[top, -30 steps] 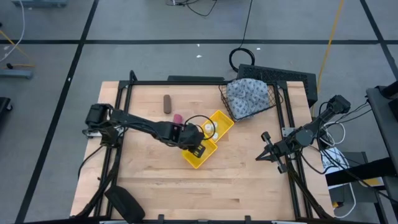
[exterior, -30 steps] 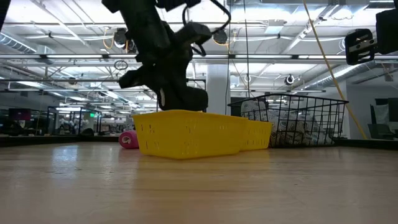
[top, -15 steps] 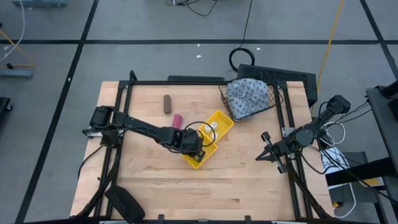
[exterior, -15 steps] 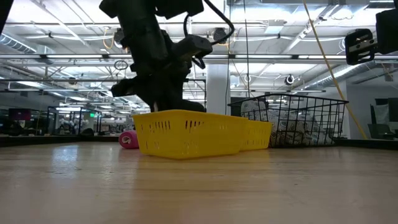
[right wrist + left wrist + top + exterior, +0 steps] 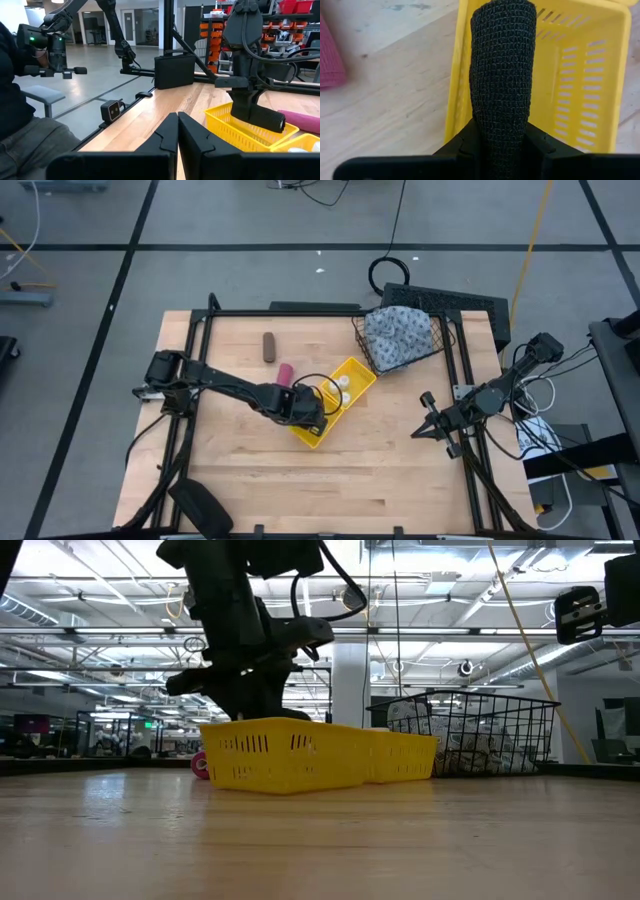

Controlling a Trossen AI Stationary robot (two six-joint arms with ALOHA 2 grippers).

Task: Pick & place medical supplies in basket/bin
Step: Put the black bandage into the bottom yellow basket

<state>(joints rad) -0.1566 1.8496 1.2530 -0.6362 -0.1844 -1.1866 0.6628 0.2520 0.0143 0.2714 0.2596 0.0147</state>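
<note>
My left gripper (image 5: 308,412) hangs over the near compartment of the yellow bin (image 5: 352,372), shut on a black mesh-wrapped roll (image 5: 503,70). The roll lies above the bin's left wall (image 5: 456,85). Tiny white bottles (image 5: 342,384) sit in the bin's far compartment. The pink cylinder (image 5: 286,372) lies on the table just left of the bin, and the brown cylinder (image 5: 268,346) lies farther toward the far edge. The grey-blue cloth bundle (image 5: 398,332) fills the black wire basket (image 5: 442,340). My right gripper (image 5: 424,420) waits shut at the table's right side. My left gripper pinches the black roll between its two fingers near one end (image 5: 502,137), coming from above and pointing down. The roll lies level, and its free end (image 5: 276,123) sticks out sideways over the bin. Whether the roll touches the bin wall, I cannot tell.
A flat black box (image 5: 450,302) lies beyond the wire basket at the far right corner. A black metal frame (image 5: 285,313) runs around the table. A dark object (image 5: 200,502) sits at the near left corner. A person in dark clothes (image 5: 20,100) sits beside the table.
My left gripper has moved down a little and slightly toward the table's left, still shut on the black roll. The yellow bin's near compartment has shifted slightly left with it, while the far compartment has stayed beside the basket.
</note>
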